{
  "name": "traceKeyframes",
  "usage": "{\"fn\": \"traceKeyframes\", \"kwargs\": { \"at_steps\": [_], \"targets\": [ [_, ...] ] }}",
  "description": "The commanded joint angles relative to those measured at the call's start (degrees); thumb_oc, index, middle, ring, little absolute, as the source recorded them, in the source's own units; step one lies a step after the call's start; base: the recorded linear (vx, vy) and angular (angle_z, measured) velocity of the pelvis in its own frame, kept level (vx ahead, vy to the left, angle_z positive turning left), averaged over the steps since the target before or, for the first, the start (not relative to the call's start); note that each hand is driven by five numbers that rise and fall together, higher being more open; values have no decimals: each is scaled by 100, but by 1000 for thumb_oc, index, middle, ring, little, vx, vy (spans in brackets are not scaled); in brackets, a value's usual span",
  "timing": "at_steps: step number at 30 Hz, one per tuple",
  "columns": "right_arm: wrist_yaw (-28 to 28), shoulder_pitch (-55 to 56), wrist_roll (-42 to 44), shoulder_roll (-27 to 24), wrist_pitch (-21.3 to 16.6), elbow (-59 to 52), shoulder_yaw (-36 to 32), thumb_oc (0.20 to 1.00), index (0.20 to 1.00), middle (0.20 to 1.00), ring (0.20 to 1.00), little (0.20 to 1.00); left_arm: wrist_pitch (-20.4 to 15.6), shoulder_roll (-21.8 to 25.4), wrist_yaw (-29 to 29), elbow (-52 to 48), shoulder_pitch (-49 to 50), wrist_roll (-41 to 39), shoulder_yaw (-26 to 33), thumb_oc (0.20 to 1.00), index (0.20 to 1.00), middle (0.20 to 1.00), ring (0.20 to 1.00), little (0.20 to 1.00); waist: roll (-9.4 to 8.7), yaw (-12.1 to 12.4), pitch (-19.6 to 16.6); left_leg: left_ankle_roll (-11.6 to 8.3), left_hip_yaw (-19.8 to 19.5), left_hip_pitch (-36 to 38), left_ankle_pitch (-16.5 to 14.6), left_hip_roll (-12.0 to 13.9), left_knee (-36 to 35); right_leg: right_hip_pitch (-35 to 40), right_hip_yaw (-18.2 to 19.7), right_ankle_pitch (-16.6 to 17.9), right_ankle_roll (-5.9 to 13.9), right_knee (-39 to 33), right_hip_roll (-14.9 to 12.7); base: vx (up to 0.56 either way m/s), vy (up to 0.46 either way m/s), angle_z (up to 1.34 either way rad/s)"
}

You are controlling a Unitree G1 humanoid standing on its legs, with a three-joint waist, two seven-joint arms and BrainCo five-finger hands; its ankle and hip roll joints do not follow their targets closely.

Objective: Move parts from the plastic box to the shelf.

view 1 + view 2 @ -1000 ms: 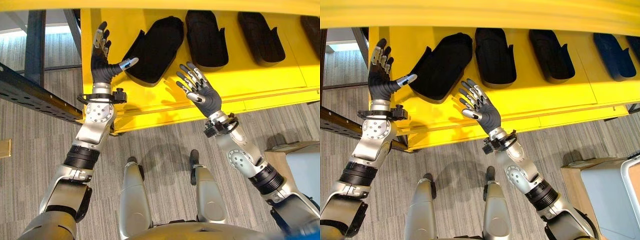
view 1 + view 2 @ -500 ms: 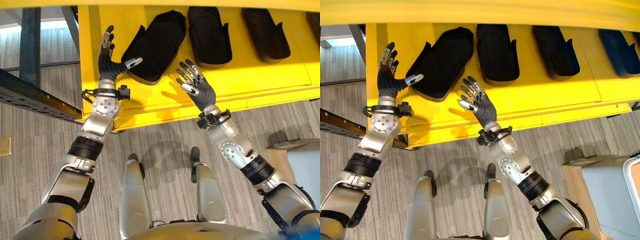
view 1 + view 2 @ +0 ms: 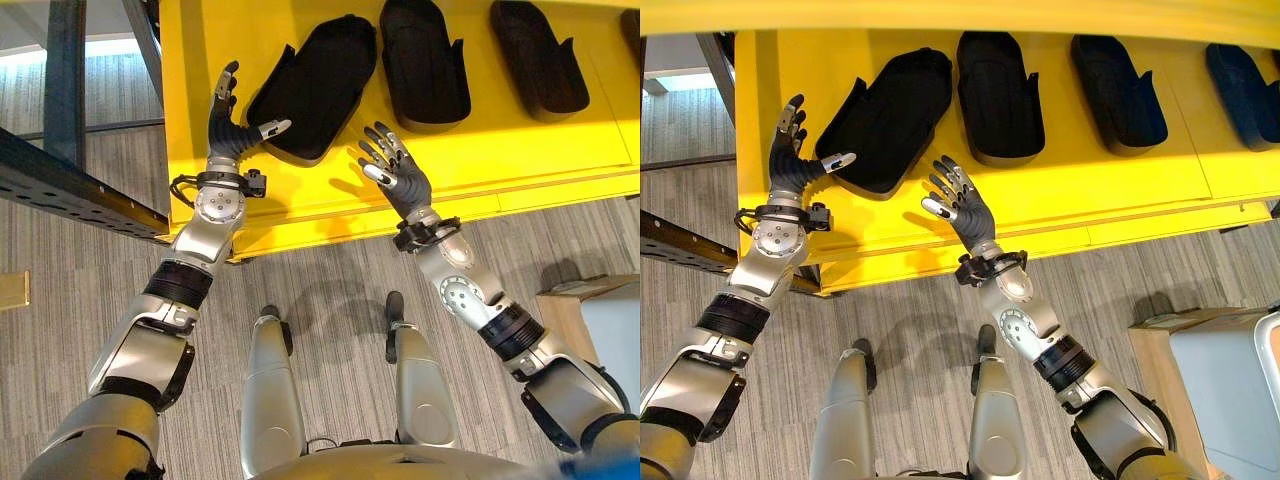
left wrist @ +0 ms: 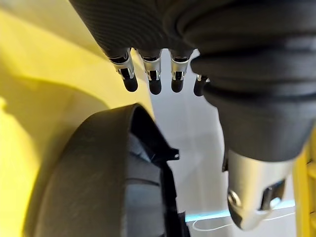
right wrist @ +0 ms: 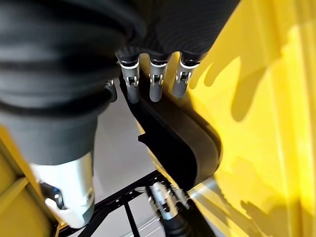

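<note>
I saw both arms had lowered toward the shelf (image 3: 330,190), left robot hand (image 3: 226,125) and right robot hand (image 3: 393,175) spread empty beside the tilted part (image 3: 315,85).

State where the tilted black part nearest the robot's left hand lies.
The tilted black part lies on the yellow shelf, leftmost in the row, between the left hand and right hand.

light: bright, overhead | shadows: hand-shaped, on yellow shelf (image 3: 480,150) | blur: wrist views soft up close

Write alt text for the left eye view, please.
Both robot hands, the left hand and right hand, are raised open and empty on either side of the tilted leftmost black part on a yellow shelf; further black parts sit to its right.
</note>
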Motion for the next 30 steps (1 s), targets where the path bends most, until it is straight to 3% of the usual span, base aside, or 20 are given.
{"fn": "traceKeyframes", "kwargs": {
  "at_steps": [1, 18, 30],
  "targets": [
    [-30, -458, -48, 261, -263, 155, -121, 1000, 1000, 1000, 1000, 1000, -152, 33, 110, 138, -653, 284, -320, 1000, 1000, 1000, 1000, 1000, 125, 121, -95, 148, 152, 79, 261, -71, -624, -73, -13, -545, -230, 697, -16, 73, 23, -2],
    [-296, -1427, 28, 487, -297, 1138, 102, 1000, 1000, 1000, 1000, 1000, 116, -161, 158, 1523, -2060, 189, -1085, 1000, 1000, 1000, 1000, 1000, 150, 108, 2, 192, 142, -271, 262, -110, -425, -413, 26, -518, -252, 832, -14, 0, 0, 0],
    [-425, -1704, 3, 567, -251, 1481, 108, 1000, 1000, 1000, 1000, 1000, 167, -498, -7, 2132, -2010, -367, -1089, 1000, 1000, 1000, 1000, 1000, 135, 119, 56, 217, 123, -411, 244, -147, -349, -555, 30, -535, -270, 916, -16, 0, 0, 0]
  ]
}}
